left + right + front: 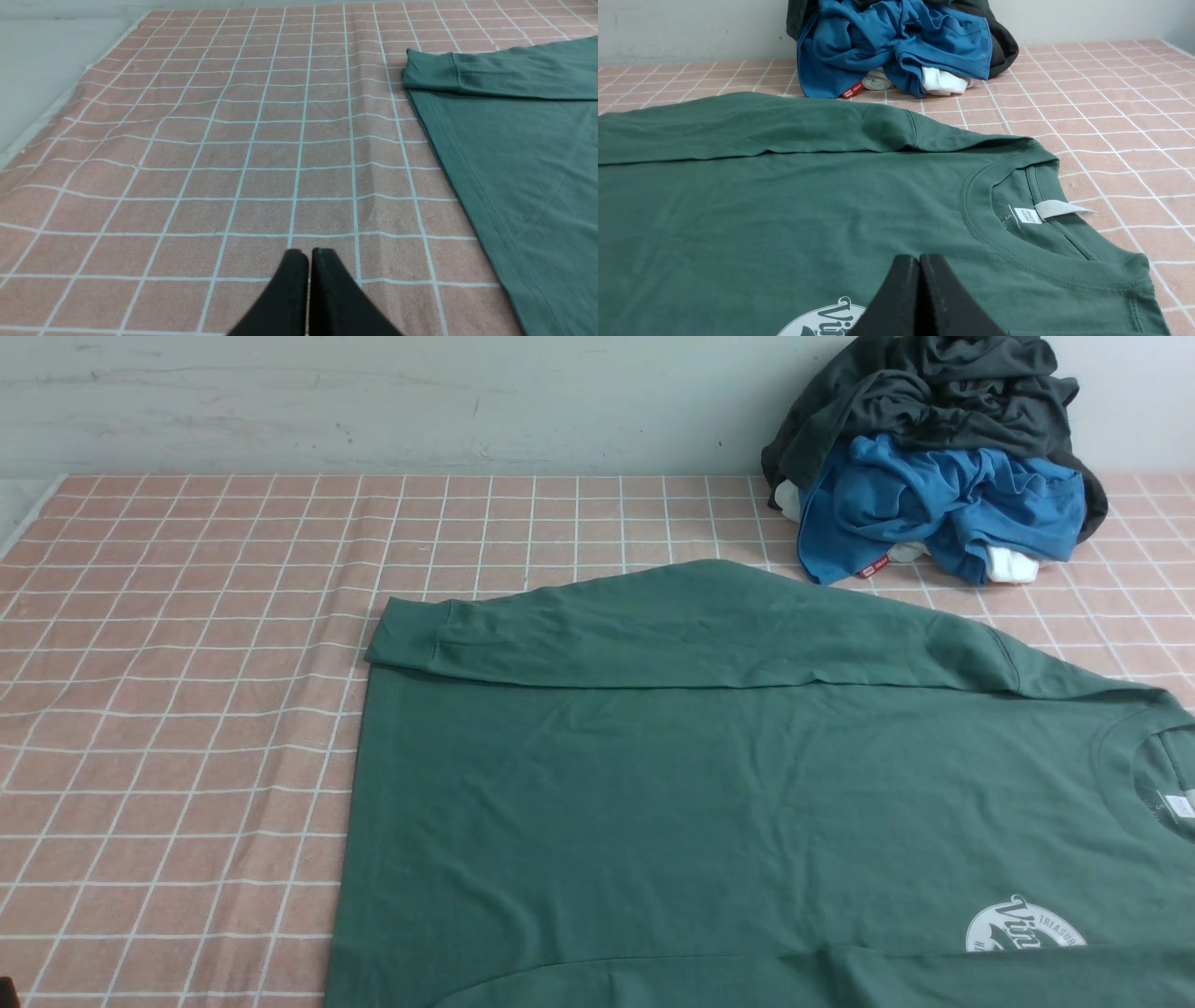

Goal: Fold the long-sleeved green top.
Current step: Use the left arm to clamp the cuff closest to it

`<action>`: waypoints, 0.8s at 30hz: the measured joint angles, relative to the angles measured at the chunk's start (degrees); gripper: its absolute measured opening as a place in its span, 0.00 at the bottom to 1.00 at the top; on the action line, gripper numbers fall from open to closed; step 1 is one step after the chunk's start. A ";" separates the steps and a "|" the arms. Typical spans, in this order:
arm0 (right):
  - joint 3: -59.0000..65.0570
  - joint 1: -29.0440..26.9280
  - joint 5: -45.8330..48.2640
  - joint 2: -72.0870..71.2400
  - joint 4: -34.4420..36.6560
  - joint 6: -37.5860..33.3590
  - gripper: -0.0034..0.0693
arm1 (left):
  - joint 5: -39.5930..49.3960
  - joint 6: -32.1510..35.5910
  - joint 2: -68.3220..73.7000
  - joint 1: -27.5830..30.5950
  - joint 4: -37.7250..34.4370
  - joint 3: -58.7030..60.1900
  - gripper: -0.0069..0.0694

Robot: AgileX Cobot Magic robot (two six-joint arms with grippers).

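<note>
Green cotton fills the near right part of the table. The green long-sleeved top (pixel 709 803) lies flat and chest up on a pink checked cloth (pixel 187 709), with its hem toward the robot's left and its collar (pixel 1017 252) toward the right. The far sleeve (pixel 653 625) is folded in along the top's far edge, and its ribbed cuff (pixel 406 633) reaches the hem corner. Along the near edge another layer of green fabric lies over the body and covers the lower part of the white round logo (pixel 1022 926). A neck tag (pixel 1057 208) pokes out of the neck opening.

Against the pale wall (pixel 373 401) at the far right sits a heap of clothes. A dark grey-black garment (pixel 934 401) is on top, a bright blue garment (pixel 934 513) with a small red label (pixel 875 569) is under it, and a bit of white fabric (pixel 1013 565) shows at the bottom. The heap sits just beside the far sleeve near the shoulder; I cannot tell whether they touch.

The left gripper (pixel 309 254) is clenched on nothing, its tips pressed together over bare checked cloth, apart from the hem. The right gripper (pixel 919 259) is likewise clenched and empty, held up nearer the robot than the logo. Its tips do not touch the fabric.
</note>
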 joint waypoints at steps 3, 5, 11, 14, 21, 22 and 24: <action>0.00 0.00 0.00 0.00 0.00 0.00 0.03 | -0.14 -1.24 0.00 0.00 -1.71 0.00 0.09; 0.00 0.00 0.00 0.00 0.00 0.00 0.03 | -0.51 -2.67 0.00 0.00 -4.53 0.00 0.09; 0.00 0.00 0.00 0.00 0.97 0.00 0.03 | -1.54 -12.89 0.00 0.00 -23.15 0.23 0.09; 0.00 0.00 0.00 0.00 4.72 0.00 0.03 | -1.56 -15.90 0.00 0.00 -32.13 0.48 0.09; 0.17 0.00 0.45 0.00 34.21 7.00 0.03 | -1.68 -17.58 0.00 0.00 -40.30 0.65 0.09; 0.17 0.00 0.08 0.00 38.92 7.80 0.03 | -1.68 -17.65 0.00 0.00 -40.49 0.65 0.09; 0.10 0.00 -0.54 0.00 45.03 8.46 0.03 | -1.68 -17.65 0.00 0.00 -40.62 0.65 0.09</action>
